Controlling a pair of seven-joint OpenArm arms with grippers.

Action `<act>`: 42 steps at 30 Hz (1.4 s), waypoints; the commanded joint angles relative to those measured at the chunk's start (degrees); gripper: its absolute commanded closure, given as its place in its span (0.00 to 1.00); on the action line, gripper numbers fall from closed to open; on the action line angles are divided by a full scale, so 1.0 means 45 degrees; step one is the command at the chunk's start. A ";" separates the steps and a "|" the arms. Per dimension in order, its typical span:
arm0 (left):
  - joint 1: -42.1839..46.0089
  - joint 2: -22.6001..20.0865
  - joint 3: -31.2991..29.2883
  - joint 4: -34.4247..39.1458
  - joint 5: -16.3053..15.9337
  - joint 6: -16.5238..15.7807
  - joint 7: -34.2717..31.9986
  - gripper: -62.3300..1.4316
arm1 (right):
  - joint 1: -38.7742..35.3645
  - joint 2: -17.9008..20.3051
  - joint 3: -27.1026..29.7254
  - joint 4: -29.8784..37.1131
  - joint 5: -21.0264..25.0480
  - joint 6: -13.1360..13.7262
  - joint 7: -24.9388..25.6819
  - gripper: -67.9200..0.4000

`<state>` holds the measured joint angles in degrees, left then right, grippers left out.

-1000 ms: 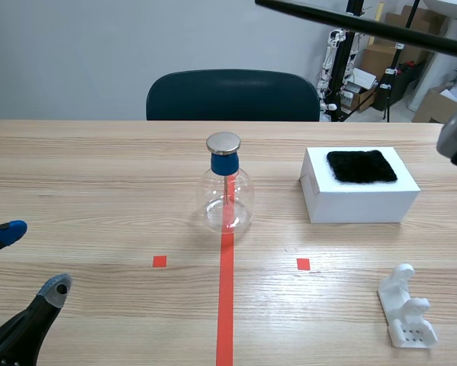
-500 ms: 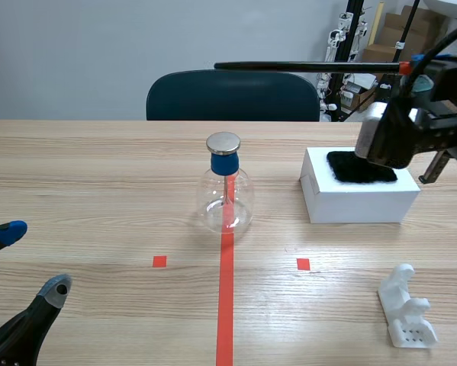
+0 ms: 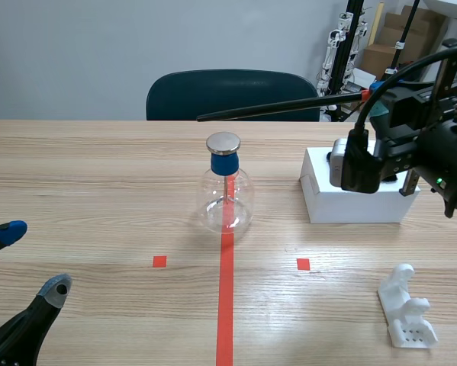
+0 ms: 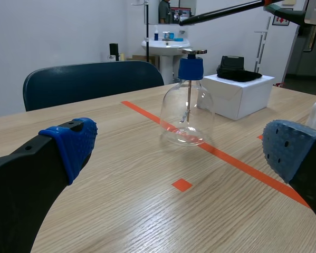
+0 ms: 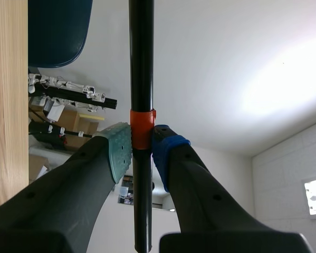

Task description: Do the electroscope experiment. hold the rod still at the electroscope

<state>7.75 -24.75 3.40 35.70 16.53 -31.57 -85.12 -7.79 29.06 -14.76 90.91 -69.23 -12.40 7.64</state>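
The right gripper (image 5: 141, 153) is clamped on the black rod (image 3: 274, 107) at its orange band and holds it nearly level over the table. The rod's free tip hangs just above the metal disc (image 3: 223, 142) of the glass-flask electroscope (image 3: 226, 194), near it but not touching. The step in hand looks like presenting the rod to the disc. The next move calls for settling the tip close and holding the arm steady. The left gripper (image 3: 31, 259) rests low, its fingers spread, holding nothing.
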 commanded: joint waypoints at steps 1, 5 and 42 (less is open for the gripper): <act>-0.0063 -0.0010 -0.0044 0.0141 -0.0092 0.0029 -0.0185 0.00 | 0.0253 0.0102 0.0165 0.0044 -0.0063 -0.0185 -0.0092 0.89; -0.0063 -0.0010 -0.0044 0.0141 -0.0092 0.0029 -0.0189 0.00 | 0.0253 0.0102 0.0170 -0.0126 -0.0398 -0.0185 -0.0316 0.89; -0.0063 -0.0010 -0.0044 0.0141 -0.0092 0.0029 -0.0189 0.00 | 0.0248 0.0107 0.0170 -0.0248 -0.0427 -0.0189 -0.0525 0.89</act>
<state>7.75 -24.75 3.40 35.70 16.53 -31.57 -85.12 -7.81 29.06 -14.76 89.23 -71.55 -12.40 5.87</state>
